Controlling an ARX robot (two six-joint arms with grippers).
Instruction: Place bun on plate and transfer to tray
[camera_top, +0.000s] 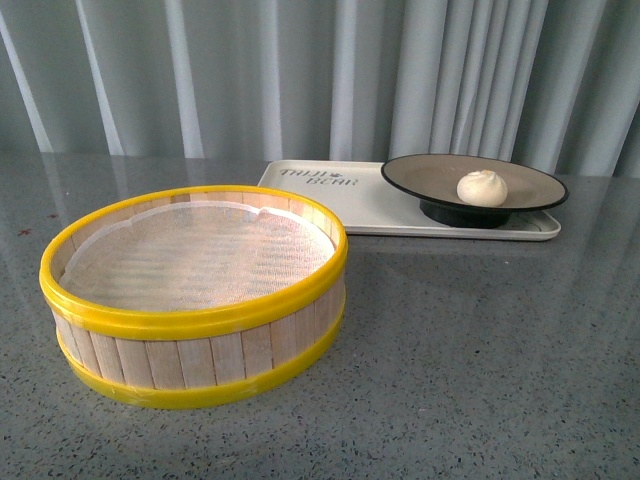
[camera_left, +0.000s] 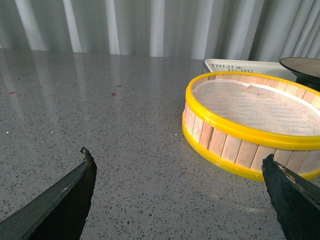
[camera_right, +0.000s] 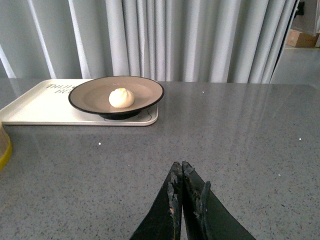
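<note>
On the big grey speckled desk (camera_top: 480, 340), with pale curtains (camera_top: 300, 70) hanging behind its far edge, sits a round wooden steamer basket (camera_top: 195, 295) with yellow rings at its top and bottom. It stands near, on the left side, and a white cloth (camera_top: 195, 255) lines its inside. Farther back and to the right lies the tray (camera_top: 330, 195), flat and cream-white, with dark letters printed on its left part. The basket is close to the tray, but I cannot tell if they touch. On the right part of the tray stands the plate (camera_top: 530, 185), black on its rim and foot and beige inside. The bun (camera_top: 482, 188) rests on the plate, a little right of its middle, small, round and white with a twisted top. Neither arm shows in the front view. In the left wrist view, the left end effector (camera_left: 180, 197) has its two dark fingers (camera_left: 65, 200) spread wide apart over bare desk, with the basket just beyond them. In the right wrist view, the right end effector (camera_right: 181, 172) has its fingers pressed together with nothing between them, over bare desk well apart from the tray.
</note>
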